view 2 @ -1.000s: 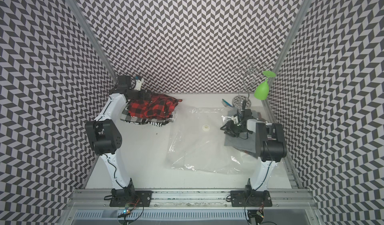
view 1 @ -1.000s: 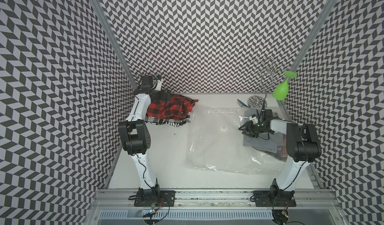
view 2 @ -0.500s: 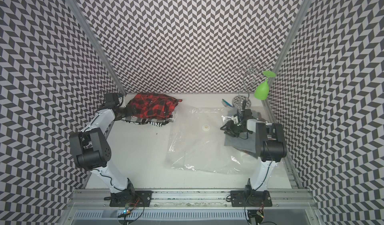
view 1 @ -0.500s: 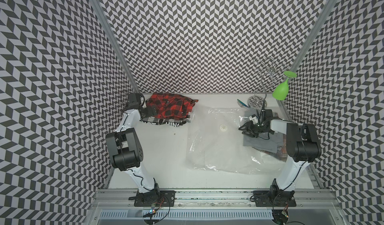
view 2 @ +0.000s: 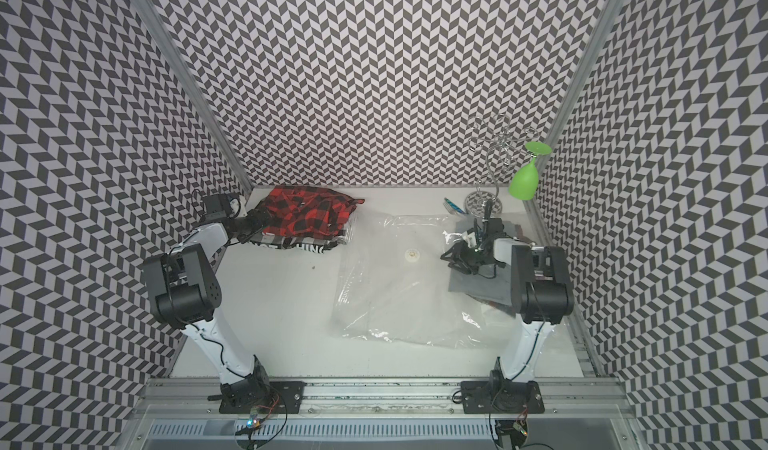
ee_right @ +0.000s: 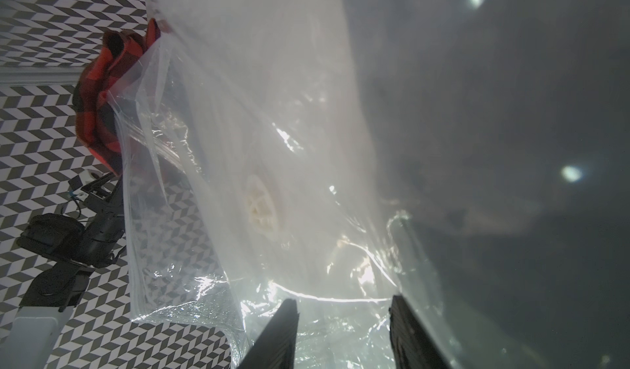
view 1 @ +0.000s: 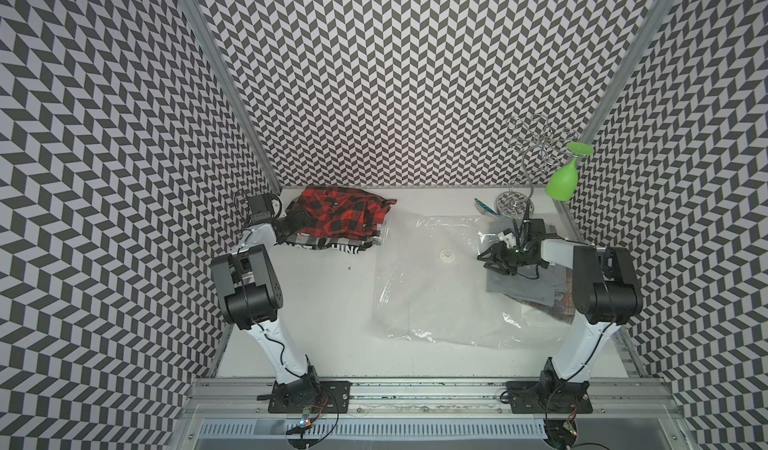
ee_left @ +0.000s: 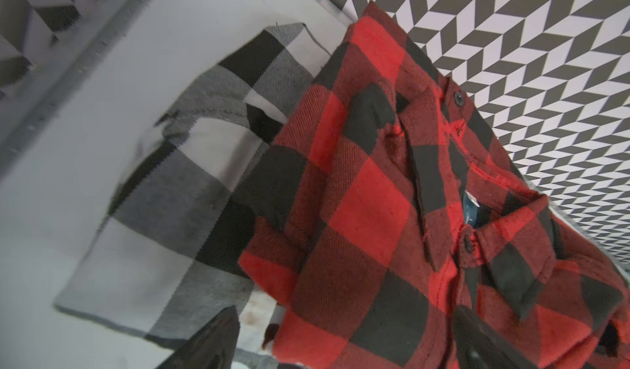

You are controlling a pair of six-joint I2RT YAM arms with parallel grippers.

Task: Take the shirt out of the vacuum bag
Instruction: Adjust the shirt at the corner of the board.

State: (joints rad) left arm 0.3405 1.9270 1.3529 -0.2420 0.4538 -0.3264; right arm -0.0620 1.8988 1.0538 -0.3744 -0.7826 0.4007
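Evidently the removal step is as good as finished: the red plaid shirt point(view 1: 340, 215) lies wholly outside the vacuum bag point(view 1: 436, 302), on top of a pile of folded garments point(ee_left: 191, 186) at the far left corner of the table point(view 1: 324, 315). The bag lies flat and looks empty toward the right of the table, its white valve point(view 1: 447, 255) facing up, apart from the shirt. The left gripper point(view 1: 291, 227) sits at the shirt's edge with its jaws spread wide, clamping nothing. The right gripper point(ee_right: 342, 301) rests at the bag's right side, above a grey cloth point(view 1: 523, 288), jaws about half apart. Clear film lies around them, but I see no pinch on it. By my judgement, what remains is to draw the left arm back without snagging the plaid fabric, and to lift the right gripper clear of the film.
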